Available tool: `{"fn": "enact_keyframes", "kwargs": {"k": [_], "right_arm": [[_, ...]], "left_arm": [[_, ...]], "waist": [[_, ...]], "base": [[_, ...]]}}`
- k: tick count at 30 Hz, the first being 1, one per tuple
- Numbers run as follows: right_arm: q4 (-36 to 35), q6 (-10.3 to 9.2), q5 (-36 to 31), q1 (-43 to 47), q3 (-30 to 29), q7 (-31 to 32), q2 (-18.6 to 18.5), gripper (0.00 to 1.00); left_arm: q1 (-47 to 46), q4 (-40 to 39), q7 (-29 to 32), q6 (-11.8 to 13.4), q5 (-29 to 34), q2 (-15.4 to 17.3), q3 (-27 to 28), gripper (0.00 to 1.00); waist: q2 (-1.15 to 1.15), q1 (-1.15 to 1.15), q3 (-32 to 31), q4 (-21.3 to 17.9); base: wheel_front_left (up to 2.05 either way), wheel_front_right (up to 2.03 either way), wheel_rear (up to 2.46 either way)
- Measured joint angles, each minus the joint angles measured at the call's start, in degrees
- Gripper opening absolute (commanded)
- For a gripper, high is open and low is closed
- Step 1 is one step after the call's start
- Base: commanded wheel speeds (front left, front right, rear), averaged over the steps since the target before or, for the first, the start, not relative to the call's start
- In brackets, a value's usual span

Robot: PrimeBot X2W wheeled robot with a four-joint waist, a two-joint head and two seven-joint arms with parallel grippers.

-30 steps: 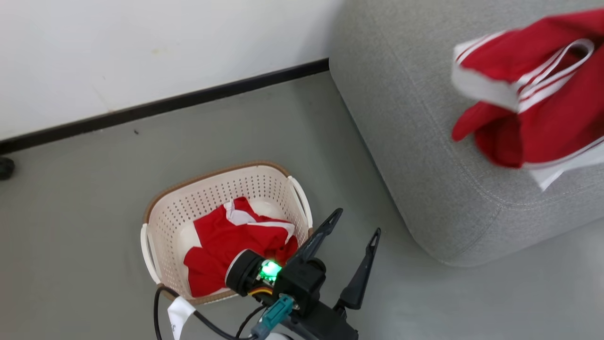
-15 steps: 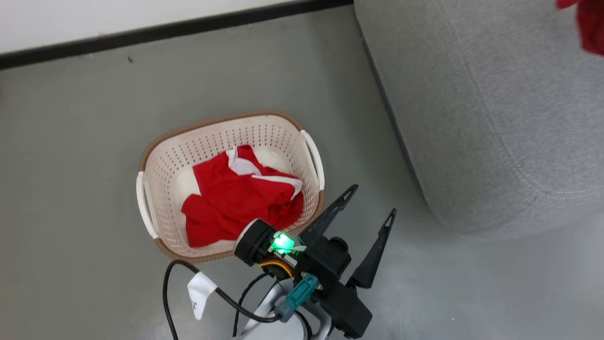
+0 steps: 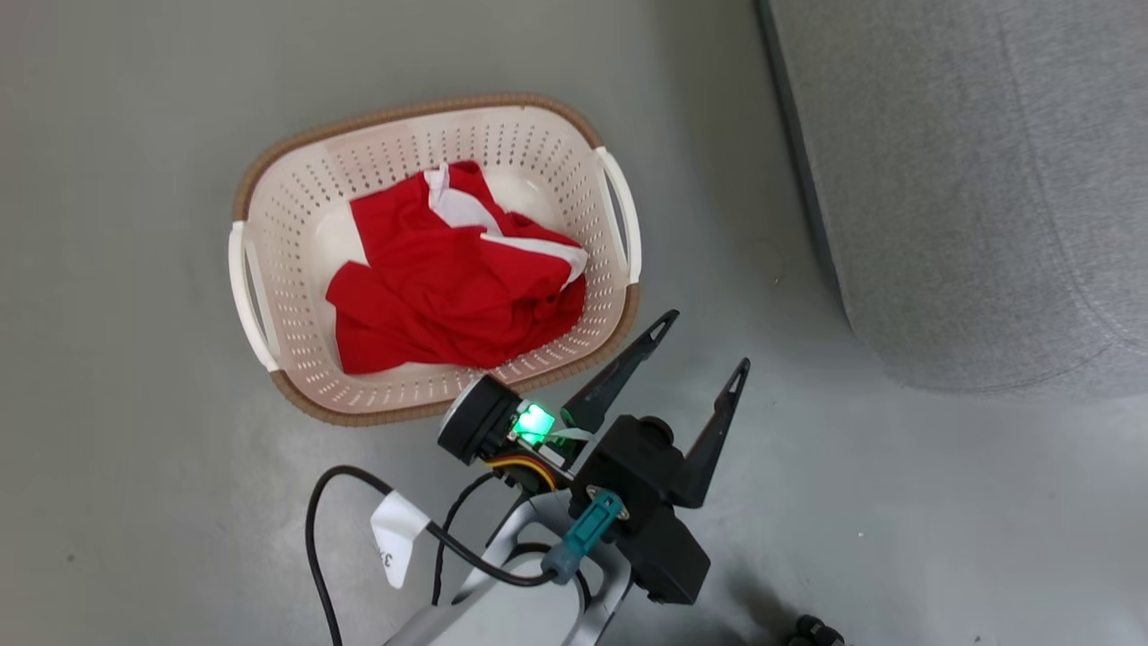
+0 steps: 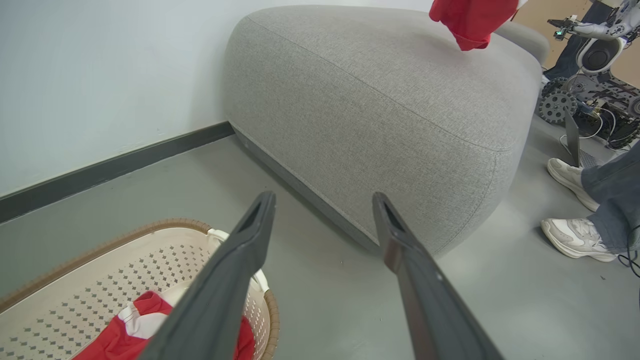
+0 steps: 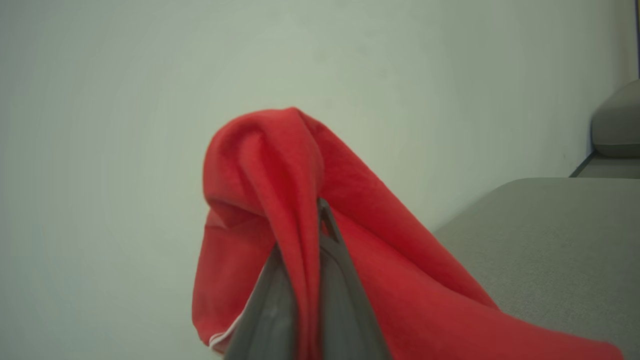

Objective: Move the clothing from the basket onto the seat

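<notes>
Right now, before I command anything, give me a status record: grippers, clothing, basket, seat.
left gripper: open, empty, beside the basket
right gripper: shut on the lifted clothing, near the seat
basket: on the floor, with more red clothing inside
seat: grey, to the basket's right

Place: we take this for a robotics lab.
Signs: we see a second robot (image 4: 597, 55), a bare grey floor (image 4: 325, 300), a lone seat (image 4: 380, 100).
</notes>
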Motion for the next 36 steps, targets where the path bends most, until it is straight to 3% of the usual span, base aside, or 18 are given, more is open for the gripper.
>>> {"fn": "enact_keyframes", "kwargs": {"k": [18,25,36], "right_arm": [[12.6,0.00,4.0,-3.3,-1.4,0.0,-0.6,0.00],[13.7,0.00,4.4,-2.4,-1.2,0.0,1.5,0.00],[14.7,0.00,4.2,-3.2,-0.3,0.0,1.6,0.00]], "left_arm": [[-0.6,-0.3,1.7,0.0,4.2,0.0,2.8,1.00],[-0.5,-1.5,2.0,0.0,5.0,0.0,3.0,1.00],[-0.6,-2.9,2.0,0.0,5.7,0.0,3.0,1.00]], "waist": [[-0.01,-0.01,8.8,-0.1],[-0.01,-0.01,11.0,0.0],[-0.01,-0.01,14.8,0.7]], "base": [[0.00,0.00,0.00],[0.00,0.00,0.00],[0.00,0.00,0.00]]}}
